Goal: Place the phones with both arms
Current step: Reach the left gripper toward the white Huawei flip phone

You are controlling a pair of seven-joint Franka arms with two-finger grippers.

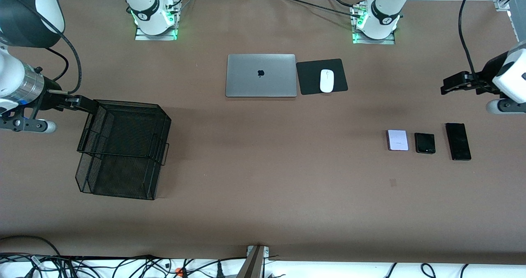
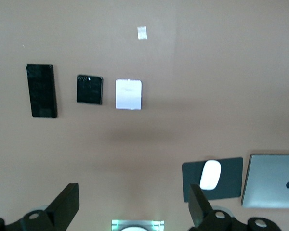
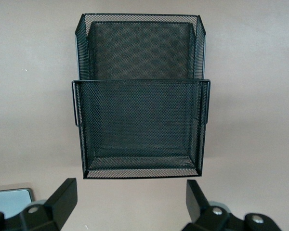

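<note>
Nearest the front camera, at the right arm's end of the table, stands a black mesh basket (image 1: 123,146); the right wrist view looks straight down into its two stepped compartments, both bare, which the front view shows only at a slant. Toward the left arm's end three phones lie flat in a row, apart from one another: the pale lilac-white phone (image 1: 397,140), the small black phone (image 1: 425,143) beside it, and the longer black phone (image 1: 458,141) closest to the table's end. The left wrist view shows a small pale patch (image 2: 142,32) on the brown table (image 1: 263,187) nearer the front camera than the phones.

Farther off lie a closed silver laptop (image 1: 261,75) and a white mouse (image 1: 327,81) on a black pad (image 1: 321,76).

The right gripper (image 1: 84,104) hangs over the basket's farther edge, fingers spread wide, holding nothing. The left gripper (image 1: 452,83) hangs over bare table, farther than the phones, fingers likewise wide apart and empty.
</note>
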